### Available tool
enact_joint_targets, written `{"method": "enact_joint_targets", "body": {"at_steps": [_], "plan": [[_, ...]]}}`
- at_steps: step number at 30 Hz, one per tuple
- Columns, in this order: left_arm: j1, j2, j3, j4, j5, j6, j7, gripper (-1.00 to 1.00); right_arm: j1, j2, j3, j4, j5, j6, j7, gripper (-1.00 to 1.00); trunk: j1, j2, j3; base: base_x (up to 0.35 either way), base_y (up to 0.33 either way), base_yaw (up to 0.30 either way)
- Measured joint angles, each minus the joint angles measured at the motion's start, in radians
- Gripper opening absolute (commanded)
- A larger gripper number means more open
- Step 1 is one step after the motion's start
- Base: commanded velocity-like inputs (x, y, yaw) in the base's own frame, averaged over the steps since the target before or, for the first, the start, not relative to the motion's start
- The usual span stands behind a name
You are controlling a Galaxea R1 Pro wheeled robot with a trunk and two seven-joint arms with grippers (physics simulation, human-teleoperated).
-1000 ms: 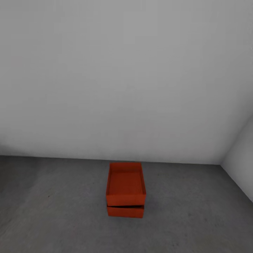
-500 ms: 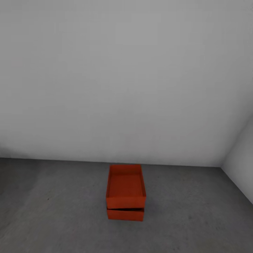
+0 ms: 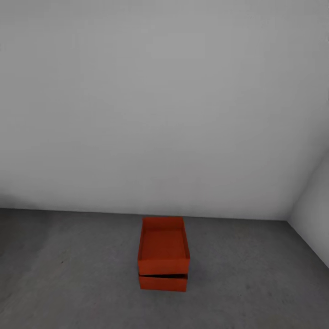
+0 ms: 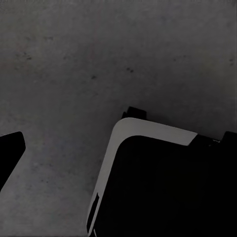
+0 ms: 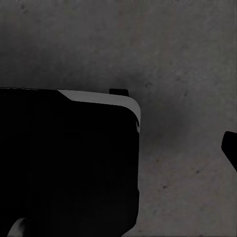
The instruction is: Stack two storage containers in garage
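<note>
The two storage containers stand stacked on the dark grey garage floor point(image 3: 82, 274), close to the pale wall. The upper orange-red container point(image 3: 163, 249) is open-topped and empty, and sits slightly askew on the lower container point(image 3: 163, 283), of which just the front wall shows. Both arms are kept back from the stack. A dark fingertip point(image 4: 9, 155) of my left gripper point(image 4: 118, 160) shows at one edge of the left wrist view, above bare concrete. A fingertip point(image 5: 230, 148) of my right gripper point(image 5: 123, 153) shows likewise. Both grippers look open and hold nothing.
A plain pale grey wall point(image 3: 160, 114) rises just behind the stack, and a side wall point(image 3: 315, 219) meets it at the right corner. My black and white base point(image 4: 163, 182) sits under both wrist cameras, base point(image 5: 69, 158).
The whole head picture has slid down a little, so the camera moved. The stack keeps its place on the floor and its slight skew.
</note>
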Motion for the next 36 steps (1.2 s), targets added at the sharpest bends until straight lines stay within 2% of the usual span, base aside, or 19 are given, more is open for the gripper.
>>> {"method": "enact_joint_targets", "body": {"at_steps": [36], "plan": [[0.0,0.001,0.0,0.0,0.0,0.0,0.0,1.0,0.0,0.0,0.0,0.0,-0.001,0.0,0.0,1.0,0.0,0.0,0.056,0.0,0.0,0.0]]}}
